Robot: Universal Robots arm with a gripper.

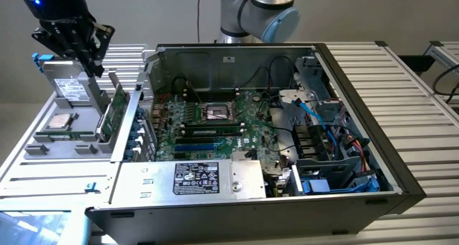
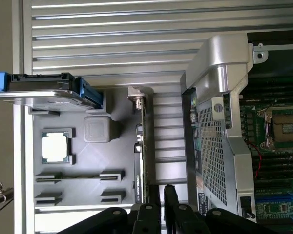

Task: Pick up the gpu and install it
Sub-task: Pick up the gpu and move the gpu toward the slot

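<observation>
You have little wording here that can be read. In the exterior view, toward six o'clock, the power supply (image 1: 244,183) carries a black label (image 1: 195,178) with white print and marks, too small to make out. Toward ten o'clock, the drive (image 1: 72,89) bears a white label (image 1: 70,86), its lines illegible. At twelve o'clock, a pale sticker (image 1: 229,57) sits on the case (image 1: 215,62) back wall, unreadable. In the wrist view, the gpu (image 2: 143,161) shows a dark strip of tiny print, also illegible.
</observation>
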